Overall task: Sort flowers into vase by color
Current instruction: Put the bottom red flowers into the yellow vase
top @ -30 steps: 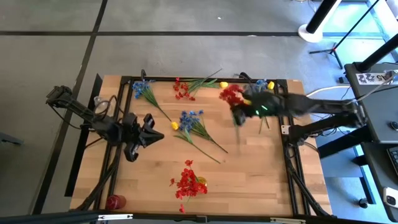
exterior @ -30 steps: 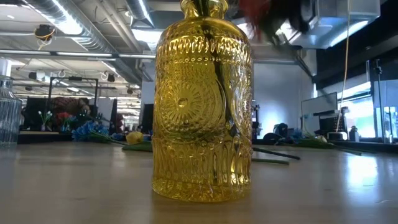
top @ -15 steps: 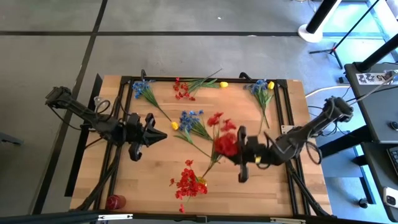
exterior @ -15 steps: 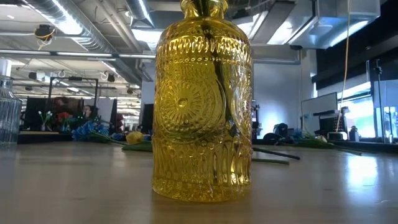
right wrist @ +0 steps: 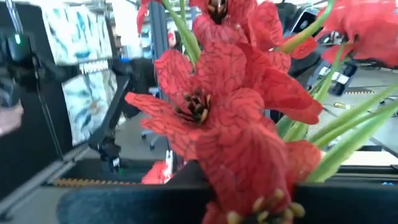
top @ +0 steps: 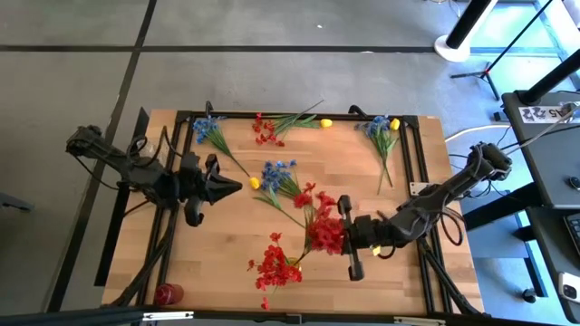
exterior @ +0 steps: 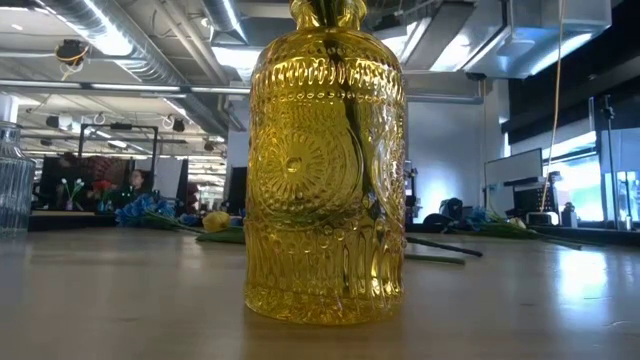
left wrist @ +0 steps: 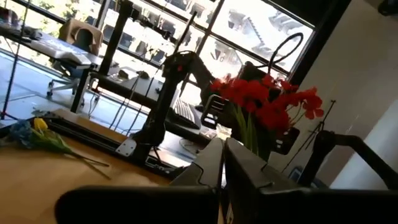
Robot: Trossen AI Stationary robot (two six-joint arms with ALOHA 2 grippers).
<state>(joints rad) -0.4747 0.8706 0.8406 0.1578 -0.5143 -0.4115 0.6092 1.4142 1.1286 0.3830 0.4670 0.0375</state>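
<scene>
Over the left side of the wooden table (top: 217,263), my left gripper (top: 237,185) hangs with its fingers pressed together on nothing, pointing toward the middle. Behind it, at the far edge, lies a blue sprig (top: 210,131), and at the near left corner a small red vase (top: 168,294) shows at the rim of the high view. Moving rightward, a red sprig (top: 265,129) rests near the far edge with a long green stem beside it, a second blue sprig (top: 279,175) with one yellow bloom lies at the centre, and a red cluster (top: 275,265) stands in a vase close to the near edge. Just right of these, my right gripper (top: 339,237) is pinched shut on a red flower sprig (top: 319,217), held over the middle of the table, its blooms filling the right wrist view (right wrist: 230,118) and also visible from my left wrist (left wrist: 264,102). Farther right, a mixed blue and yellow sprig (top: 382,129) lies by the far right corner. From table height, a yellow glass vase (exterior: 325,170) stands upright in the foreground.
</scene>
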